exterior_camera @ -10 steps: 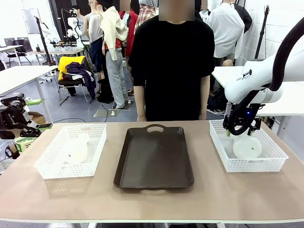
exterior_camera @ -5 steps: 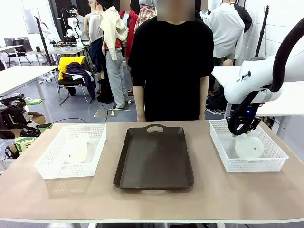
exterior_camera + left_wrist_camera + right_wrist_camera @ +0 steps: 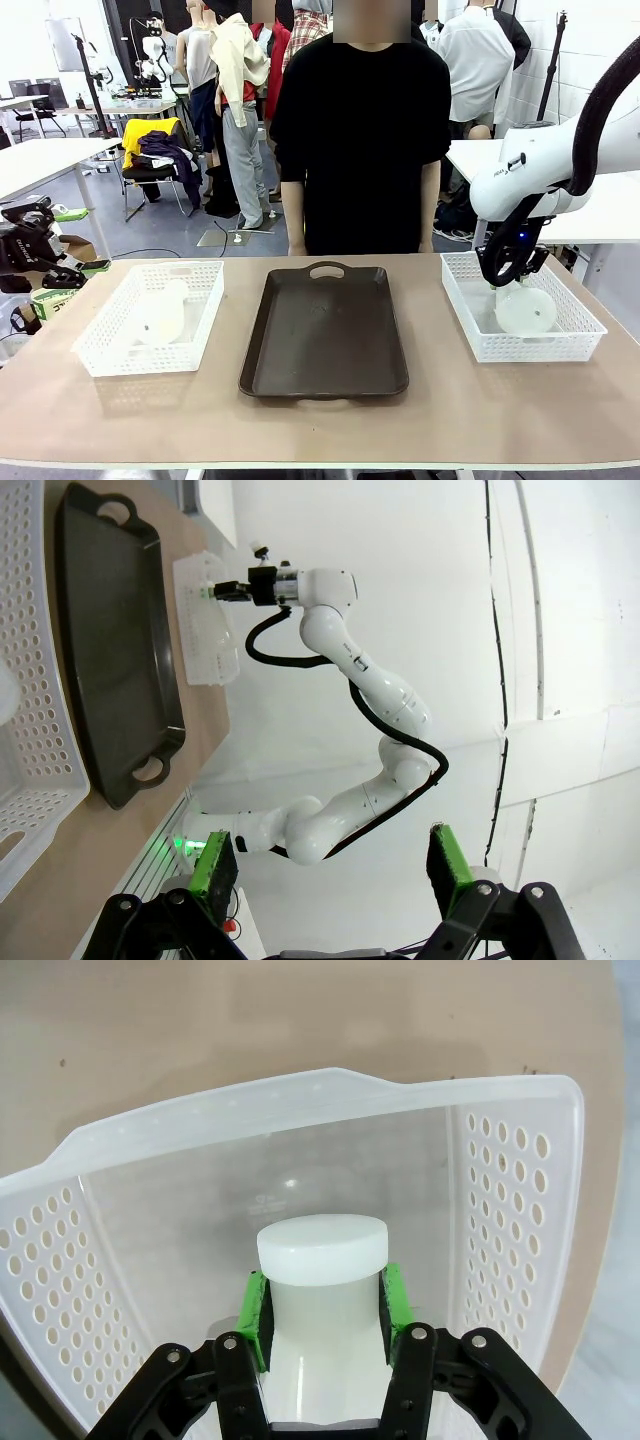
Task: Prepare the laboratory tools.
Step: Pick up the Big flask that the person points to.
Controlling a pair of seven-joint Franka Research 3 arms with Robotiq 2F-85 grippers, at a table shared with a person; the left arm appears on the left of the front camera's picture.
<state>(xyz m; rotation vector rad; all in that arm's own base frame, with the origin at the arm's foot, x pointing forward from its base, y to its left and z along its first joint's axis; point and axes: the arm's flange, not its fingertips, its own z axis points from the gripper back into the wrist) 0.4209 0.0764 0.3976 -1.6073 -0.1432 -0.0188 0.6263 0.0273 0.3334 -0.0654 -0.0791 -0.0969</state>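
One frosted white flask (image 3: 526, 311) lies tilted in the white basket (image 3: 575, 340) on the right. My right gripper (image 3: 499, 281) is shut on its neck. In the right wrist view the green pads (image 3: 392, 1305) clamp the neck (image 3: 322, 1260) from both sides, just below its flat rim. A second flask (image 3: 160, 316) lies in the left basket (image 3: 100, 350). My left gripper (image 3: 78, 240) hangs off the table's left end with nothing in it, and its fingers (image 3: 215, 865) stand wide open in the left wrist view.
A dark brown tray (image 3: 325, 335) lies in the middle of the table between the two baskets. A person in black stands at the far edge behind it. The basket's perforated walls (image 3: 500, 1210) close in around my right gripper.
My right gripper has shut on the flask's neck, shifting the flask a little. The left arm has not moved.
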